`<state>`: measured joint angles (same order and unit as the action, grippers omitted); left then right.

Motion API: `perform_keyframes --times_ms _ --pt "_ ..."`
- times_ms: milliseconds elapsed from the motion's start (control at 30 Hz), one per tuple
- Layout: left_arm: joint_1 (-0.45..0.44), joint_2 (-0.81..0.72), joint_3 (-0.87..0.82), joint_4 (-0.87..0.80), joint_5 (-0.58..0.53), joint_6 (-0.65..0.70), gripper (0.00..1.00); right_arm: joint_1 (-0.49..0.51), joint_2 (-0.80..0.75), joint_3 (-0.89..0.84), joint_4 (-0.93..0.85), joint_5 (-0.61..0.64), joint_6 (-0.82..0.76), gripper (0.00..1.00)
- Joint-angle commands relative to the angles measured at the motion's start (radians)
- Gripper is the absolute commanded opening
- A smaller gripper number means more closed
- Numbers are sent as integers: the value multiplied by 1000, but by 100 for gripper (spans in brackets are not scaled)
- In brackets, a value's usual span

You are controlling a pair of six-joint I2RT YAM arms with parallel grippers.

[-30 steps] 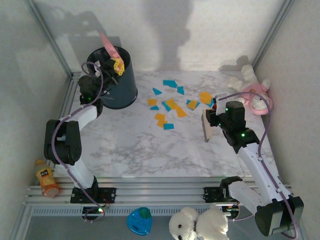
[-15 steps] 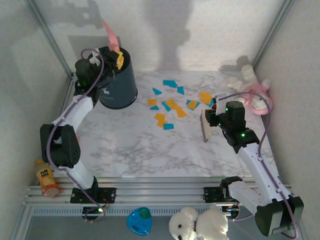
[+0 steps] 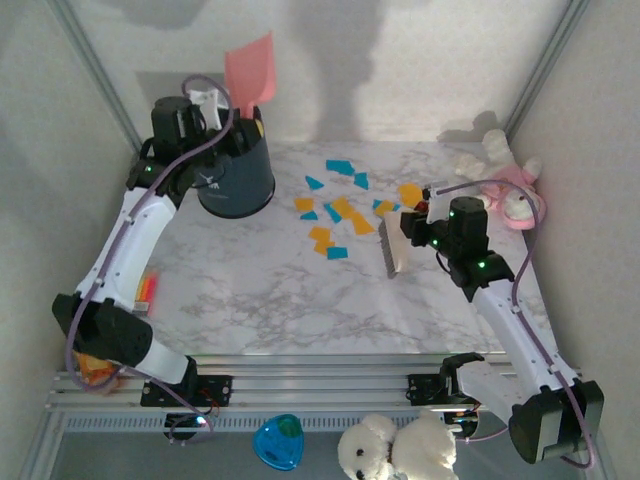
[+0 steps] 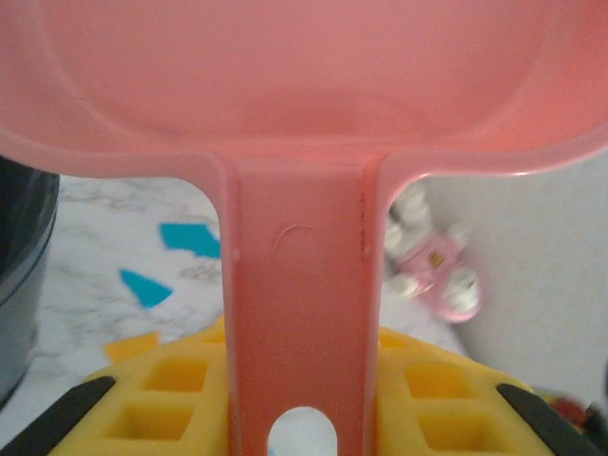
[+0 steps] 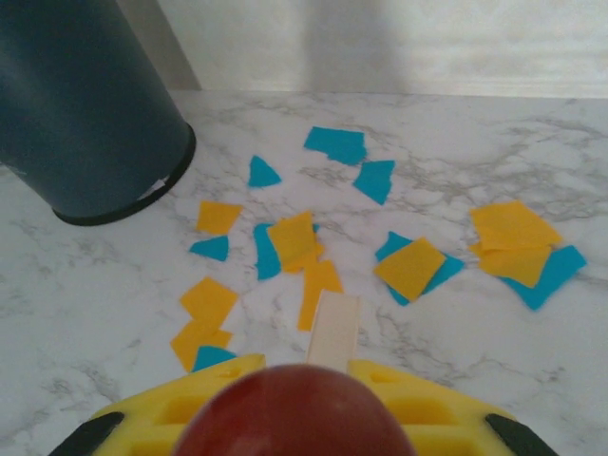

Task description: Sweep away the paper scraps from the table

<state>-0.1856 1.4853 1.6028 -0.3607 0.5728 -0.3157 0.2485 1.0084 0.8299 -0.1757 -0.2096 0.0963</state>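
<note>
Teal and orange paper scraps (image 3: pixel 338 212) lie scattered on the white marble table (image 3: pixel 270 295), right of centre toward the back. My left gripper (image 3: pixel 215 105) is raised over the dark bin and is shut on the handle of the pink dustpan (image 3: pixel 250 68). In the left wrist view the dustpan (image 4: pixel 299 285) runs up between the yellow pads (image 4: pixel 161 399), with scraps (image 4: pixel 193 238) beyond. My right gripper (image 3: pixel 422 228) is shut on a brush (image 3: pixel 392 245) just right of the scraps. The right wrist view has the brush (image 5: pixel 332 328) pointing at the paper scraps (image 5: pixel 293 239).
A dark blue bin (image 3: pixel 238 178) stands at the back left, also seen as the bin (image 5: pixel 85 104). A pink plush toy (image 3: pixel 505 188) lies at the back right. An orange bottle (image 3: pixel 92 368), a blue object (image 3: pixel 278 441) and a white plush (image 3: pixel 395 450) sit along the front rail.
My left arm has lifted the pink dustpan up out of the bin. My right gripper has carried the brush left, closer to the scraps.
</note>
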Motion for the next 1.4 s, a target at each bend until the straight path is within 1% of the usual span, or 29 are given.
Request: perform_keyframes --times_ms 0,100,267,433,567,767,967,1067,1200,1367 --pt "-25 -93 -75 -120 -95 272 14 -2 32 7 121 -79 69 0" --pt "-32 -149 -140 -179 -99 395 15 5 74 17 167 -112 98 0" --pt "-37 -206 -219 -268 -134 538 15 31 175 60 221 -160 135 0" --pt "-42 -283 -334 -251 -169 635 15 71 278 118 247 -206 148 0" --pt "-42 -309 -395 -304 -199 712 16 90 363 157 280 -246 175 0" --pt "-42 -287 -424 -347 -270 732 15 114 474 208 341 -286 210 0" --pt "-44 -263 -434 -375 -269 738 14 130 574 266 353 -283 220 0" --pt "-49 -266 -451 -383 -265 762 14 133 601 273 342 -244 218 0" --pt "-55 -259 -468 -399 -265 781 15 133 623 300 250 -189 174 0" --pt "-78 -233 -471 -420 -267 803 15 132 606 289 159 -117 105 0"
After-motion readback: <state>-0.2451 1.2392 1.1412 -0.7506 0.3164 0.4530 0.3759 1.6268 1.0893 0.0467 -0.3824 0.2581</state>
